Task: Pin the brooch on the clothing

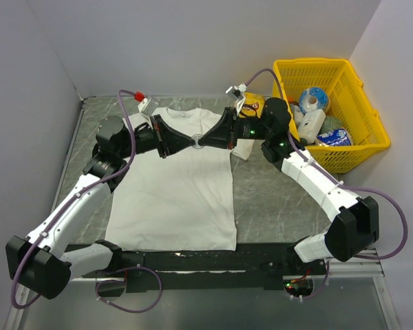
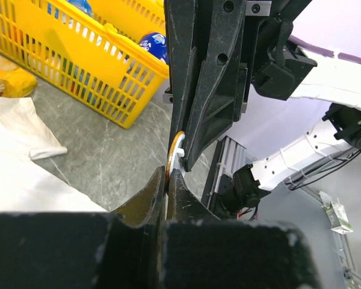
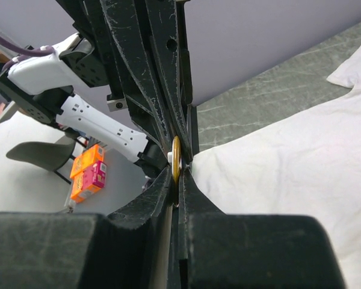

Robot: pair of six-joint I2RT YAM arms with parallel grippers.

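Brooch point(image 3: 176, 158) and both pincers were found at one spot. The small golden disc was seen edge-on, clamped between the narrowed fingers of the left pincer point(image 1: 186, 141) and gripped from the opposite side by those of the right pincer point(image 1: 200, 141). Both pairs of fingers were drawn almost together, with only the disc's thickness between them, and the two pincers were set tip to tip in one line. A small white piece point(image 2: 180, 154) was seen against the disc, just at the right pincer's tips.

The clothing point(image 1: 172, 199), a white T-shirt, was spread flat on the grey table point(image 1: 275, 199) directly beneath the meeting tips, its collar just beyond them and its hem well behind them toward the arm bases. The brooch was held well clear of the cloth.

A yellow crisp bag point(image 1: 253, 104) was seen close beside the right pincer's body. A yellow basket point(image 1: 372, 130) stood farther out on that same side, well apart from the left pincer.
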